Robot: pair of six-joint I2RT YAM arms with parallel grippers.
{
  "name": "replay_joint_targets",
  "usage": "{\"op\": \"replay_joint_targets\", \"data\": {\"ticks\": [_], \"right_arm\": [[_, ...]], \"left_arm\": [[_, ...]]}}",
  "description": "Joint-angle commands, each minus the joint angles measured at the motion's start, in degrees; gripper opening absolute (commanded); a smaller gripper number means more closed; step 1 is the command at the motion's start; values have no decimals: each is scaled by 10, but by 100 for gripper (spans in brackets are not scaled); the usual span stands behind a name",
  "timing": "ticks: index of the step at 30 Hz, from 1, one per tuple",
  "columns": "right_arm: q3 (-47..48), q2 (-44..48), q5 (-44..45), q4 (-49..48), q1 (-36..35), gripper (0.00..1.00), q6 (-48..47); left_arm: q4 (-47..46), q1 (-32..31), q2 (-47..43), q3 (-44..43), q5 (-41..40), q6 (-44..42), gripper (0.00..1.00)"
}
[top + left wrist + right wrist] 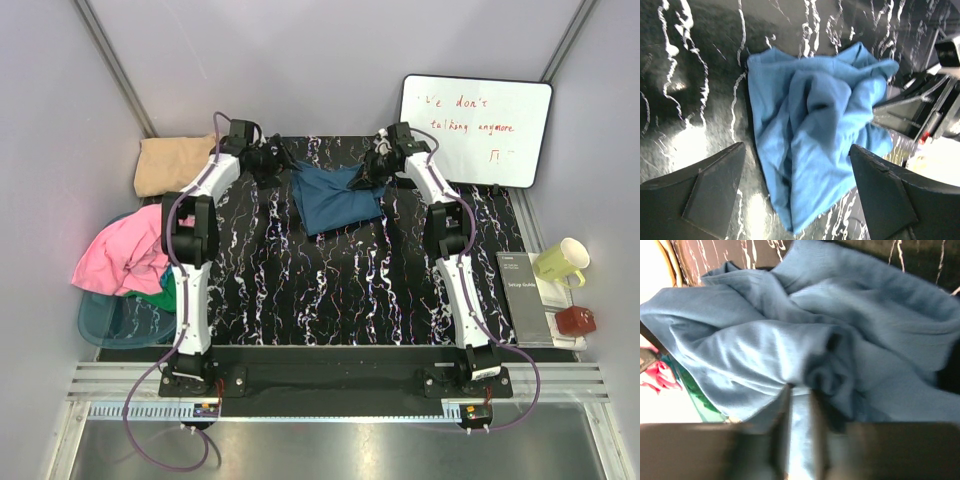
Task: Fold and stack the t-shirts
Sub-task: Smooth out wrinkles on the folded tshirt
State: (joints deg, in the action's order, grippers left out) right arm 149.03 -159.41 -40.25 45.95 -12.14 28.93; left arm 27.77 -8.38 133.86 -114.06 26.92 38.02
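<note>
A dark teal-blue t-shirt (338, 198) lies crumpled at the far middle of the black marbled mat (330, 290). My right gripper (368, 172) is shut near its middle; in the right wrist view the cloth (790, 340) is pinched between the fingers (782, 435). My left gripper (283, 158) is open and empty just left of the shirt, which shows in the left wrist view (815, 130) between the spread fingers (715, 185). A tan-beige t-shirt (172, 163) lies folded at the far left. Pink (122, 258) and green (155, 295) shirts sit in a teal basket (105, 322).
A whiteboard (475, 128) leans at the back right. A yellow-green mug (561, 262), a red box (576, 320) and a grey booklet (527, 296) lie at the right edge. Grey walls close in at the back, left and right.
</note>
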Motion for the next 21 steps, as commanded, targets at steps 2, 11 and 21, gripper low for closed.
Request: {"op": "replay_joint_targets", "data": {"ticks": [2, 11, 21], "right_arm": [[36, 59, 74, -2, 12, 48, -23], [34, 105, 111, -9, 43, 68, -18], [-52, 214, 118, -8, 52, 66, -53]], "left_arm": [[-16, -8, -69, 20, 38, -23, 91], [-8, -29, -62, 33, 93, -43, 90], [56, -138, -58, 5, 48, -130, 0]]}}
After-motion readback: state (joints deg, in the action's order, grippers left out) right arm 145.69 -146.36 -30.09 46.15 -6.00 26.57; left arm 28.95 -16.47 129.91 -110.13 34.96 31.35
